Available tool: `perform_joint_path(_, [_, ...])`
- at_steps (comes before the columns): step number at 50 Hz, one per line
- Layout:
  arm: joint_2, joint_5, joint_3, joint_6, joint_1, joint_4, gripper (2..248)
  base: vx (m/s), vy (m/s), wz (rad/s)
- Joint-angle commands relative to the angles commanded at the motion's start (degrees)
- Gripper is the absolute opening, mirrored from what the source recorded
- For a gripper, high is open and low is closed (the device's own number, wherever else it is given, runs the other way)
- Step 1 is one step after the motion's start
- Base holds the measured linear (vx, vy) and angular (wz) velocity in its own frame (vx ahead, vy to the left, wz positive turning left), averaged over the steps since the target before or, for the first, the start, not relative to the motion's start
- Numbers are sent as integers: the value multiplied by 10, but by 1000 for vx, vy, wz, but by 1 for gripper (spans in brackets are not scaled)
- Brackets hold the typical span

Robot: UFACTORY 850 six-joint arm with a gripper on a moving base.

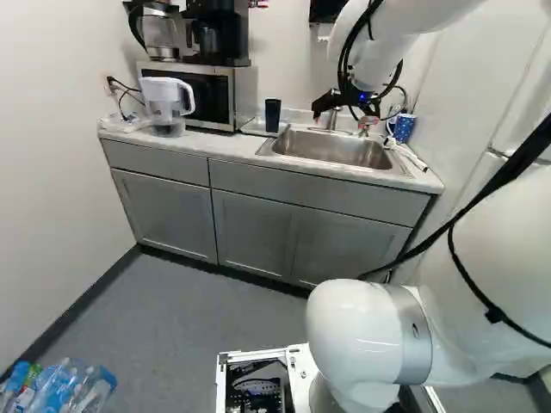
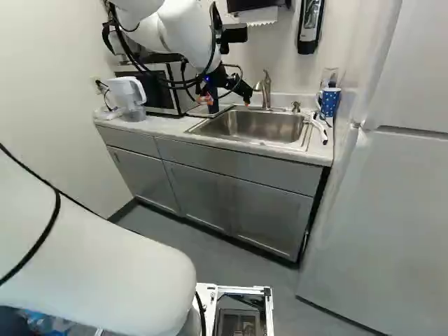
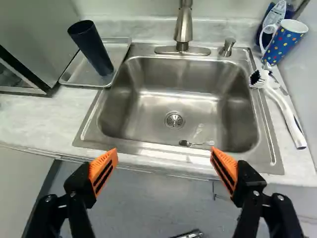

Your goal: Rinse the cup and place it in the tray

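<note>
- The dark cup point(image 3: 91, 47) is seen upright in the tray point(image 3: 74, 69), close to the edge nearest the sink point(image 3: 148, 104); its long axis is vertical.
- The pincer point(image 3: 164, 151) is held apart and empty, near the bench's point(image 3: 29, 116) front edge.
- From the pincer, the cup is found ahead and to the left, toward the wall, beside the sink's far left corner.
- Placing may be judged complete, though rinsing cannot be confirmed; if rinsing is needed, a forward-left reach and an upright side grip are called for.
</note>
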Motion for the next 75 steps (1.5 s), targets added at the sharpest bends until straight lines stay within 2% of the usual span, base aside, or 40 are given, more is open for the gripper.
perform_joint_path(75, [0,0,0,0,0,0,247,-101,0,10])
